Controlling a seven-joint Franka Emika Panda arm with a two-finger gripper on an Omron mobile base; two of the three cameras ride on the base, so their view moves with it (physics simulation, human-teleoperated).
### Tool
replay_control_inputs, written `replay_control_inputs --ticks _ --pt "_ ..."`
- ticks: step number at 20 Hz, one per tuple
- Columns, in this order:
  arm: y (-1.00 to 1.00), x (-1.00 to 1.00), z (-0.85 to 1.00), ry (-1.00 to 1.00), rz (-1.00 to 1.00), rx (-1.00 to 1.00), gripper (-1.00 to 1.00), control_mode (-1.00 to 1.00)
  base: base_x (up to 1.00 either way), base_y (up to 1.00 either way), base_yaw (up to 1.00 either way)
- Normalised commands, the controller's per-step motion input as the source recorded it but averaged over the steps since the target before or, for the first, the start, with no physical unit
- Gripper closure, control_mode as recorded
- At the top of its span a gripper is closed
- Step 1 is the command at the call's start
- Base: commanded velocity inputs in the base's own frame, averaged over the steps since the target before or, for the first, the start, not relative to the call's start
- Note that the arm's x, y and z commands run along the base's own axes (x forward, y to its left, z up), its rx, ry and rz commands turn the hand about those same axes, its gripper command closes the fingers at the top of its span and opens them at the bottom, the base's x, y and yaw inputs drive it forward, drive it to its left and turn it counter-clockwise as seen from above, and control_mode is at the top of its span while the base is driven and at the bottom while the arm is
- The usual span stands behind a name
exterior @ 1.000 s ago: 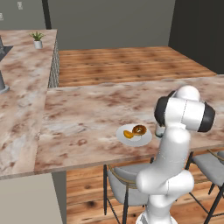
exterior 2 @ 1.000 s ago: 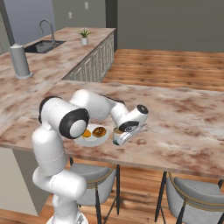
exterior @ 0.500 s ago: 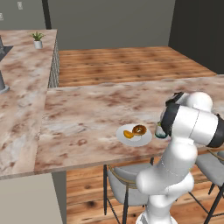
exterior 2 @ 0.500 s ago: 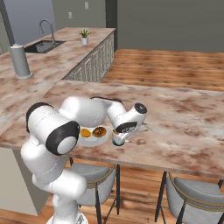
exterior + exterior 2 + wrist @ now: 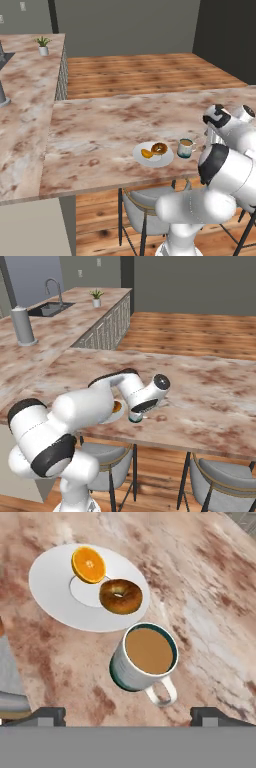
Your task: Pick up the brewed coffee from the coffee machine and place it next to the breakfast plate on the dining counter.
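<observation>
The claw is hanging released, its two tips spread wide and gripping nothing. The mug is standing upright on the counter just ahead of the tips and between their lines, free of both, with its handle turned back toward the claw and coffee inside. Just beyond the mug is sitting the plate, nearly touching it, carrying a doughnut and an orange slice. Judging by this, the placing is looking finished: the mug is resting beside the plate, and only drawing the claw away is remaining.
</observation>
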Motion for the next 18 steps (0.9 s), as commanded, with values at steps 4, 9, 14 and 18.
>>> replay_control_inputs --ticks 4,9,14,18 --pt "0.0 -0.56 0.69 -0.23 0.01 -0.01 -1.0 -1.0 0.0 0.0 0.0" --pt "0.0 -0.5 0.86 -0.17 0.1 -0.01 -1.0 -1.0 0.0 0.0 0.0" --pt "0.01 -0.57 0.82 -0.05 0.24 0.0 -1.0 -1.0 0.0 0.0 0.0" --pt "0.16 -0.63 0.57 -0.11 0.3 -0.06 -1.0 -1.0 0.0 0.0 0.0"
